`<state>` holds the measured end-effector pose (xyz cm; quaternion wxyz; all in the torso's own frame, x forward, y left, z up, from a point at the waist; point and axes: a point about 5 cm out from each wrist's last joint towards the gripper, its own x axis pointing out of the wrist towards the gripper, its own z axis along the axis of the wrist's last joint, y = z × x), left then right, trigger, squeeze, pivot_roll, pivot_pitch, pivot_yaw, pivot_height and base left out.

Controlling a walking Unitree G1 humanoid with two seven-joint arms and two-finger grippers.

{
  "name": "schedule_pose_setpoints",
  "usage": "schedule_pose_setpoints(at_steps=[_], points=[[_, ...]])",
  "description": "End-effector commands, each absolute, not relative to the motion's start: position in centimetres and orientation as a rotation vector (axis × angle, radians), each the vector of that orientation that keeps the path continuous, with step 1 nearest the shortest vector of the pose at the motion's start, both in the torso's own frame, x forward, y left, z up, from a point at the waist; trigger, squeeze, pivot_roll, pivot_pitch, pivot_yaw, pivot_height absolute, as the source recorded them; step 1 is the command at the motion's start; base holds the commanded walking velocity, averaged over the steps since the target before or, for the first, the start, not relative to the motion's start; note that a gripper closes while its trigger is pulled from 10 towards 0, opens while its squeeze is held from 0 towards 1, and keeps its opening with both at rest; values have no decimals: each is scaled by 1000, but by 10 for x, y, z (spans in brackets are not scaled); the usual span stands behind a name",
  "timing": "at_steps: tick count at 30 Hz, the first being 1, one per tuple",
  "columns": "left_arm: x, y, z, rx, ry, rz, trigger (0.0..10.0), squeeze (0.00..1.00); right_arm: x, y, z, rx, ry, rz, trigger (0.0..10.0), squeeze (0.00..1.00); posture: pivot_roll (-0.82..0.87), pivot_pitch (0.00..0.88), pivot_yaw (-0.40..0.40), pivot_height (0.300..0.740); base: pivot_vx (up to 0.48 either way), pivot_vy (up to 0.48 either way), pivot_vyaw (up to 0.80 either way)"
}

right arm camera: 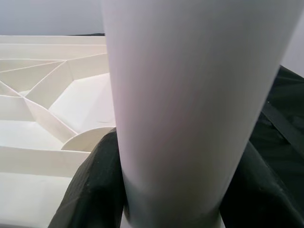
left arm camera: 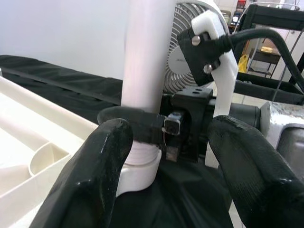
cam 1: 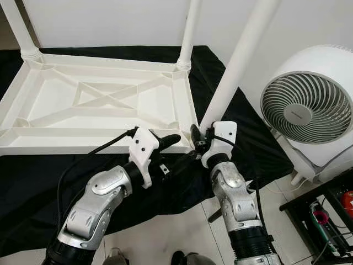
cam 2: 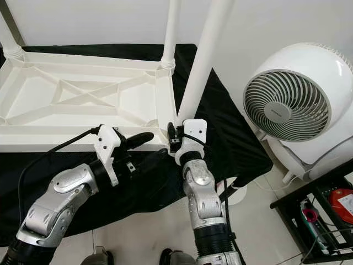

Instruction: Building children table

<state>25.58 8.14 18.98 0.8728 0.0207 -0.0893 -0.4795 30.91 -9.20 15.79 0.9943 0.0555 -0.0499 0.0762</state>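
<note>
Small illegible logo on the white fan's (cam 1: pixel 309 107) grille hub; no readable text.

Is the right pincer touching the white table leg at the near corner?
Touching. The right wrist view shows both black fingers pressed against the table leg; the left wrist view shows a finger wrapped around its base.

Right gripper (cam 1: pixel 194 134) jaws clamped, left gripper (cam 1: pixel 172 139) jaws spread, both arms forward

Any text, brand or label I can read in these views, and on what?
Fan: a small dark mark on the grille hub, too small to read.
Red thing on the black shelf: a pale label, blurred, unreadable.
Tabletop, legs and grippers: no text visible.
</note>
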Motion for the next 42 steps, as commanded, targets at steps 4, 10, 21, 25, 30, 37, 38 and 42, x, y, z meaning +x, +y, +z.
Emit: schedule_pose_setpoints(at_steps=[4, 10, 21, 25, 30, 37, 38, 42], points=[[257, 81, 188, 32, -178, -991, 10000, 0, 306, -102, 139, 116, 1, 115, 2863, 0, 73, 126, -92, 740, 0, 0, 0], [257, 80, 189, 34, -184, -994, 10000, 0, 303, -101, 150, 99, -99, 242, 10000, 1000, 74, 119, -91, 740, 0, 0, 0], [257, 79, 190, 30, -190, -996, 10000, 0, 309, -140, 168, 33, -184, 403, 10000, 1000, 78, 114, -90, 740, 0, 0, 0], [258, 78, 190, 29, -189, -998, 10000, 0, 313, -152, 172, -78, -181, 545, 10000, 0, 71, 122, -82, 740, 0, 0, 0], [258, 78, 191, 29, -191, -998, 10000, 0, 312, -149, 170, -138, -159, 767, 10000, 0, 78, 128, -79, 740, 0, 0, 0], [259, 79, 193, 30, -195, -993, 10000, 0, 319, -137, 161, -140, -116, 897, 10000, 0, 95, 127, -78, 740, 0, 0, 0], [259, 79, 193, 30, -195, -993, 10000, 0, 319, -137, 161, -140, -116, 897, 10000, 0, 95, 127, -78, 740, 0, 0, 0], [259, 79, 193, 31, -197, -989, 10000, 0, 324, -130, 157, -130, -95, 947, 10000, 0, 103, 127, -79, 740, 0, 0, 0]])
